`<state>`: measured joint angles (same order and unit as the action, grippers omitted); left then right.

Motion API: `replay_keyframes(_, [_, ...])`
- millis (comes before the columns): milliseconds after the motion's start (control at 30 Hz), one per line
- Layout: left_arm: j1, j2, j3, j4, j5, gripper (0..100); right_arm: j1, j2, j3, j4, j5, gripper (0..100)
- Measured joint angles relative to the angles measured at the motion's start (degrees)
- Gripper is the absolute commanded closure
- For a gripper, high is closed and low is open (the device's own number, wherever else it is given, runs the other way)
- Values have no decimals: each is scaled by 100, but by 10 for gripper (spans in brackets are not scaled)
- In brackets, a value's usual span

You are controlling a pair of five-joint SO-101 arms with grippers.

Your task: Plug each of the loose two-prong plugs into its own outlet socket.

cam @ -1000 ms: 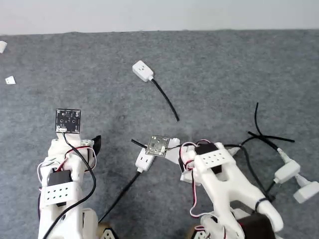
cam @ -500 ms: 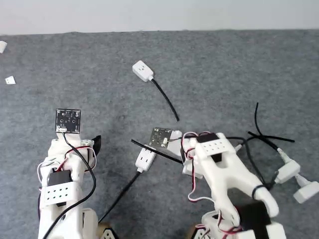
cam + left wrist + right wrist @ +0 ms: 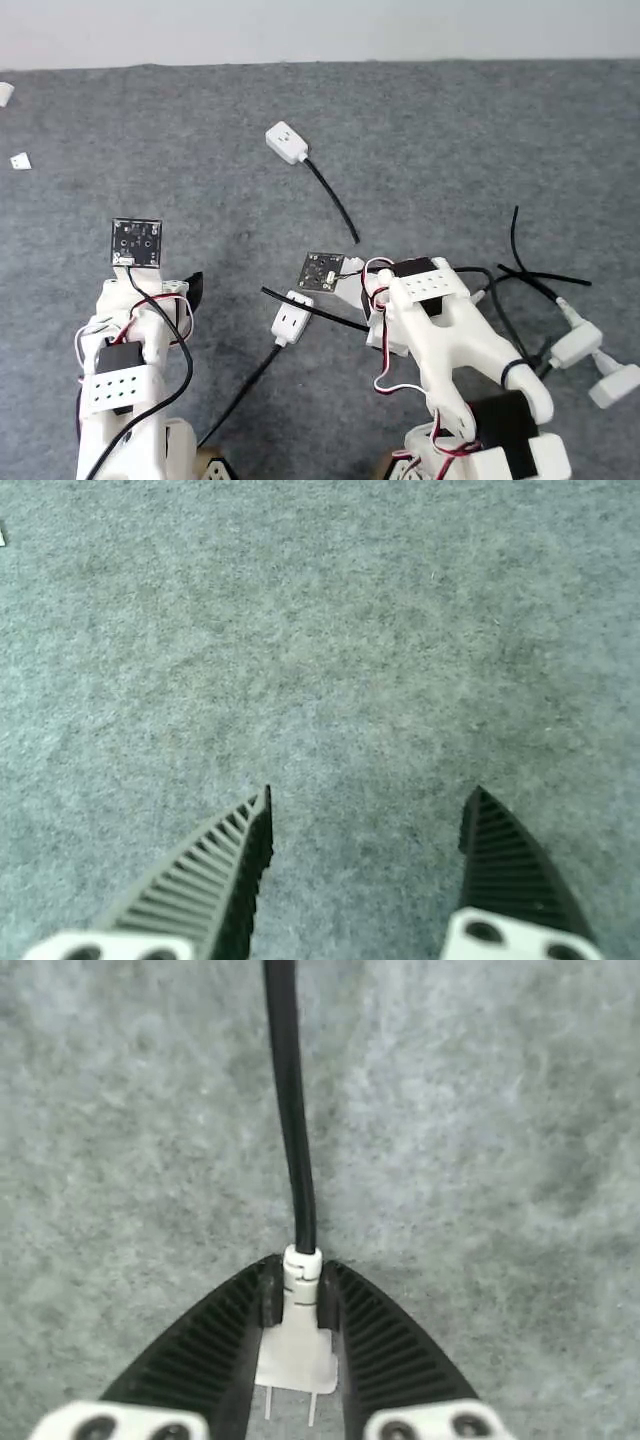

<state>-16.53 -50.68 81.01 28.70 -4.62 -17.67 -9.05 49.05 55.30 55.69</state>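
So the left tool [image 3: 365, 795] is spread apart over bare grey worktop [image 3: 320, 630]. An outlet socket [image 3: 291, 318] lies around 9 o'clock from the right tool [image 3: 297, 1265], which is clamped on a white plug [image 3: 297, 1345] with a black cord [image 3: 288, 1110].

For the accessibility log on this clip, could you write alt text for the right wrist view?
The right gripper is closed on a white two-prong plug, whose two prongs point back toward the camera. The plug's black cord runs straight away from the fingertips over grey carpet.
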Motion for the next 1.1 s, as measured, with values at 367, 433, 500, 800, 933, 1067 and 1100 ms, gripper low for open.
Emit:
replay_keyframes(367, [202,44,0,0,0,713,0,-1943,-88,897,-3367,989])
replay_keyframes(433, [290,44,0,9,0,713,44,-2163,-88,905,-4264,989])
replay_keyframes(500, [448,44,0,105,0,713,220,-2215,-79,818,-4976,989])
replay_keyframes(800, [1925,44,-396,1459,0,711,1046,-1741,466,-422,-5538,990])
replay_keyframes(933, [2989,44,-686,1908,0,710,1116,-1644,466,-484,-5538,990])
replay_keyframes(1067, [3587,123,-1029,1934,0,710,1336,-1644,466,-484,-5538,990])
replay_keyframes(1100, [3640,229,-1116,1934,0,710,1398,-1644,466,-484,-5538,990])
